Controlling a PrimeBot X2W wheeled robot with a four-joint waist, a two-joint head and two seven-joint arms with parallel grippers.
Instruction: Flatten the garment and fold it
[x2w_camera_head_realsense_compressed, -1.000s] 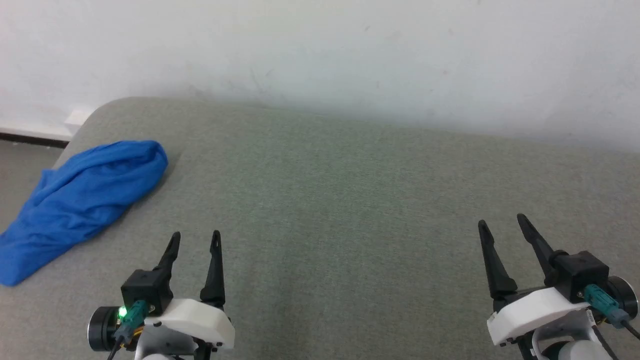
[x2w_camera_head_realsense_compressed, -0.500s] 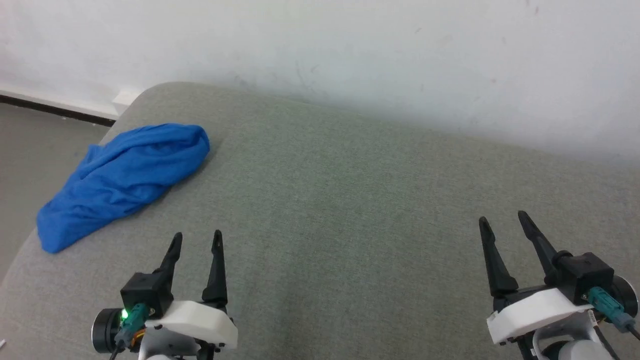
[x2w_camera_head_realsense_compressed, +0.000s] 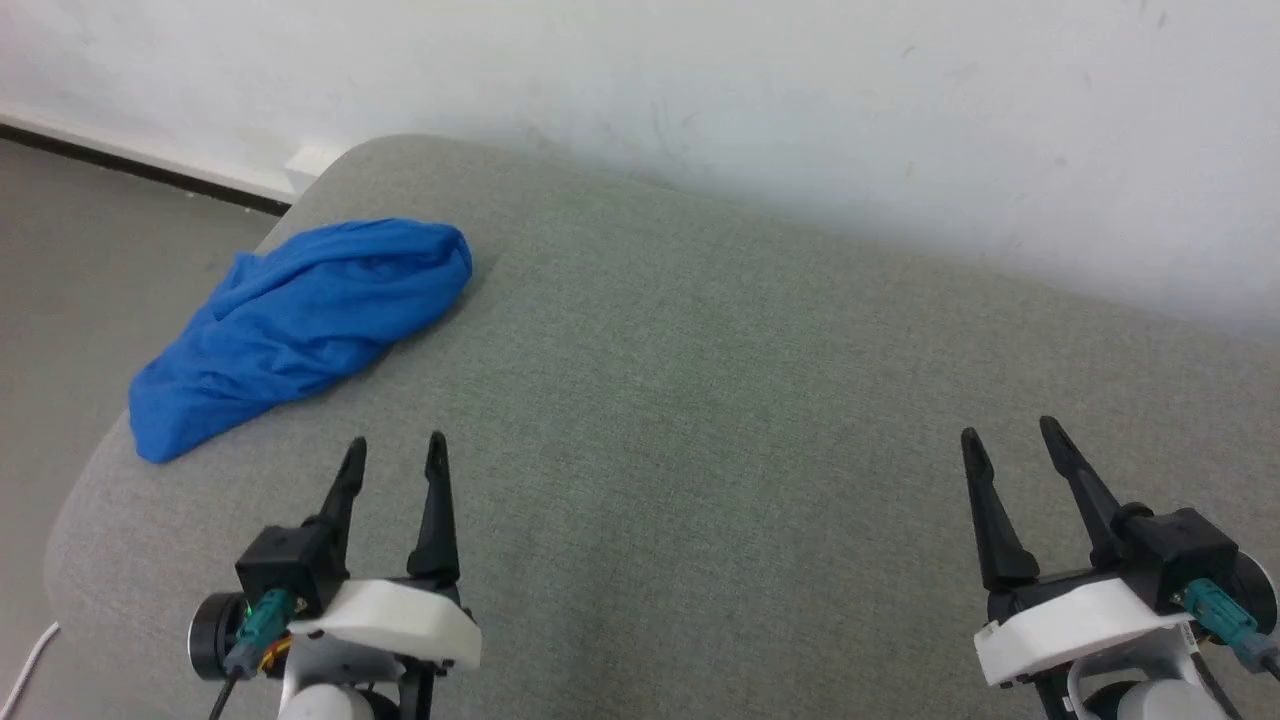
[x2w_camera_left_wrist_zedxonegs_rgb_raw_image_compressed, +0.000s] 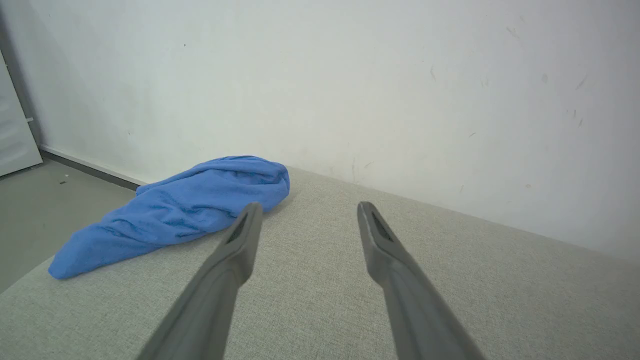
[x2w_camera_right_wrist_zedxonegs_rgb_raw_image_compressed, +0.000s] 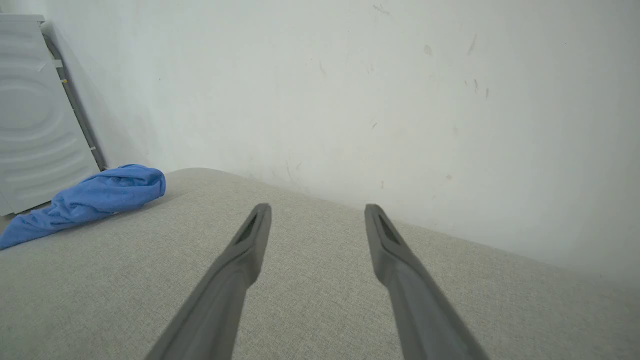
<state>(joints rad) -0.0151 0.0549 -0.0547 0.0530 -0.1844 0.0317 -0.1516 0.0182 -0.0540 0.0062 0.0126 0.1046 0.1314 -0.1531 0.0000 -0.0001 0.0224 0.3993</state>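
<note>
Bright, even, soft light; sharp focus, faint shadows.

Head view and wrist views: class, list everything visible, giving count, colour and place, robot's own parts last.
garment: one, bright blue, bunched at the surface's far left corner
padded surface: one, grey-green, below both grippers
wall: one, white, behind the surface
floor: one, grey, left of the surface
ribbed panel: one, white, by the wall beyond the garment
left gripper: one, dark fingers, open, empty, near the garment
right gripper: one, dark fingers, open, empty, over the surface's right side
</note>
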